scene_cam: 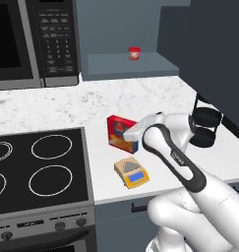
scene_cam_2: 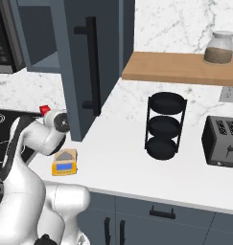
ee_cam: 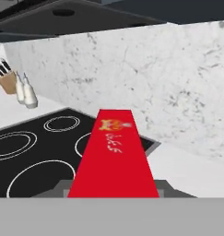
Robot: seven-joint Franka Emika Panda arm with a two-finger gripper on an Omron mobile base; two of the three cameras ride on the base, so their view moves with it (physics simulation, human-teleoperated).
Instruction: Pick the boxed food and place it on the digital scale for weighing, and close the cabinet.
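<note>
The boxed food (scene_cam: 121,132) is a red carton just behind the digital scale (scene_cam: 132,172), which lies yellow-orange near the counter's front edge. My gripper (scene_cam: 136,135) reaches it from the right, with the white hand covering the carton's right end. In the hand view the carton's red face (ee_cam: 114,152) runs away from the gripper (ee_cam: 114,191), whose grey fingers (ee_cam: 61,187) press its two edges. A red corner of the carton (scene_cam_2: 44,110) peeks above the hand, and the scale (scene_cam_2: 65,162) lies below it. The cabinet door (scene_cam_2: 77,57) stands open, its black bar handle (scene_cam_2: 91,67) facing out.
A red-and-white cup (scene_cam: 134,53) sits on the open cabinet's shelf. The microwave (scene_cam: 35,42) hangs at left over the black stove (scene_cam: 40,170). To the right stand a black three-tier rack (scene_cam_2: 165,125), a toaster (scene_cam_2: 222,141) and a jar (scene_cam_2: 219,47) on a wooden shelf.
</note>
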